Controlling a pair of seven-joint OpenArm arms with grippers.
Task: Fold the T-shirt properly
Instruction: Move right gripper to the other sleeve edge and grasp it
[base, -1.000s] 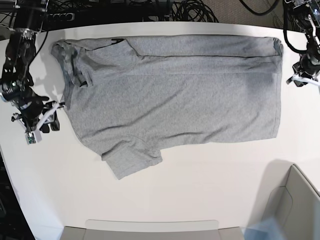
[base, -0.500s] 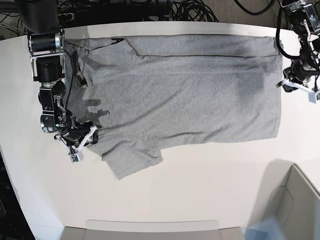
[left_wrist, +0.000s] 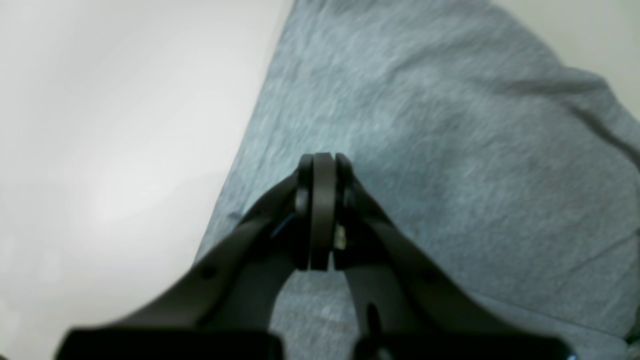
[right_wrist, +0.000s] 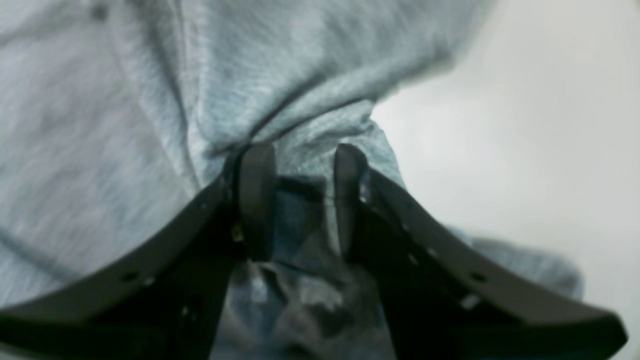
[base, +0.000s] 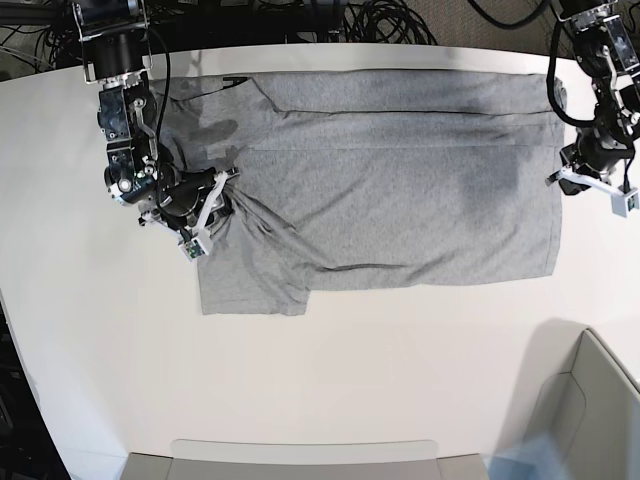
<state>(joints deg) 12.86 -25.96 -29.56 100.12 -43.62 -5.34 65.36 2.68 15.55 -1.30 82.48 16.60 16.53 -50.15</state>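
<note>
- Base view: T-shirt (base: 400, 190) spread flat across white table (base: 400, 380), far long edge already folded over in a straight band. Right gripper (base: 205, 205) at collar end, cloth bunched and dragged inward, diagonal creases radiating toward lower sleeve. Left gripper (base: 585, 180) at hem edge, opposite end. Risk judged: uneven pull from one end only, hem end not anchored, creases set into the fold. Grey bin walls at lower edge and corner, uninvolved.
- Left wrist view: left gripper (left_wrist: 322, 210) with fingers pressed together, nothing visibly between them, hovering over or resting on T-shirt (left_wrist: 450, 150) just beside its edge; white table (left_wrist: 100, 150) alongside. Heather-grey knit, soft, matte, low ridges. Risk judged: no cloth caught here, so hem free to slide when the other end pulls.
- Right wrist view: right gripper (right_wrist: 300, 200) with fingers slightly apart, clamped on a gathered wad of T-shirt (right_wrist: 250, 65); thick ridges above pads, darker folds below. Risk judged: several layers pinched at once, or thin knit slipping out, leaving a lumpy, skewed fold.
</note>
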